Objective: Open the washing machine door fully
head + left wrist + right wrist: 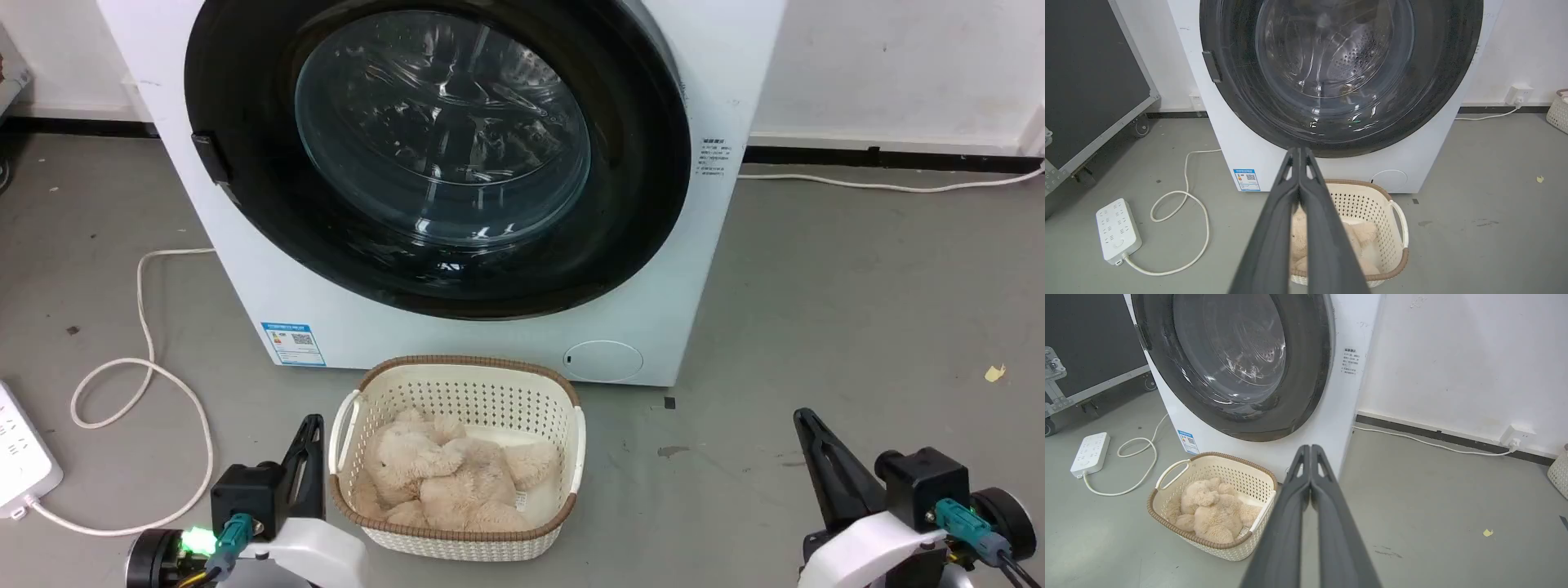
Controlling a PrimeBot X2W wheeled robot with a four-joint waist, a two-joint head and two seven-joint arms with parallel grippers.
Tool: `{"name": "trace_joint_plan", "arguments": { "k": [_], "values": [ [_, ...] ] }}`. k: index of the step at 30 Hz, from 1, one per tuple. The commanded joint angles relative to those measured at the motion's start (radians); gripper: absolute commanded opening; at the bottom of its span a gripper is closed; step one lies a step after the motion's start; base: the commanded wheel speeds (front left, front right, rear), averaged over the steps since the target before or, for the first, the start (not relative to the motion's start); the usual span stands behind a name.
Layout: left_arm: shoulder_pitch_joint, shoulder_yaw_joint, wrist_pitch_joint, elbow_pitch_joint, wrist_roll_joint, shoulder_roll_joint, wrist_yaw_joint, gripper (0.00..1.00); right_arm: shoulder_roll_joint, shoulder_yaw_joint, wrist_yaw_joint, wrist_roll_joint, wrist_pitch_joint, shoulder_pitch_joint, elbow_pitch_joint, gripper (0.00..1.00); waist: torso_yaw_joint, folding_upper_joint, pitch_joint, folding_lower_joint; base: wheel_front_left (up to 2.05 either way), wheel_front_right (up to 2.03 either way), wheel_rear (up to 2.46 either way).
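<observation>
I'm holding my left gripper (1299, 150) & right gripper (1310, 447) low, fingers pressed together, empty. Ahead, washing machine door (441, 147) is sitting closed on washing machine (245, 310). Blue-white label (294, 343) w/ QR code showing lower left, txt unreadable.

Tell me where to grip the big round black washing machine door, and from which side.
Grip the small dark rectangular tab on the left edge of the round glossy black washing machine door, coming from the left. The door lies shut against the white washing machine front, and the tab looks like the one part jutting from its smooth rim. The left gripper, now shut, is nearer.
</observation>
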Motion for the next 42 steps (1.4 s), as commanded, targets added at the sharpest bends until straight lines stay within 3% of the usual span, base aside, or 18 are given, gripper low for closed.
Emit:
{"name": "trace_joint_plan", "arguments": {
  "k": [1,31,32,42],
  "values": [
    [-0.015,0.001,0.0,-0.004,0.003,0.0,0.003,0.0,0.005,0.0,-0.001,-0.007,0.0,-0.012,0.002,0.0,0.0,0.0,0.0,-0.0001,0.0,0.0,0.0],
    [-0.015,0.001,0.0,-0.004,0.003,0.0,0.003,0.0,0.005,0.0,-0.001,-0.007,0.0,-0.012,0.002,0.0,0.0,0.0,0.0,-0.0001,0.0,0.0,0.0],
    [0.0,0.0,0.0,0.0,0.0,0.0,0.0,1.0,0.0,0.0,0.0,0.0,0.0,0.0,0.0,1.0,0.0,0.0,0.0,-0.0001,0.0,0.0,0.0],
    [0.0,-0.006,-0.01,-0.001,-0.002,0.0,0.002,1.0,0.0,0.001,0.0,0.011,-0.01,0.0,0.0,1.0,0.0,0.0,0.001,-0.0001,0.0,0.0,0.0]
  ]
}}
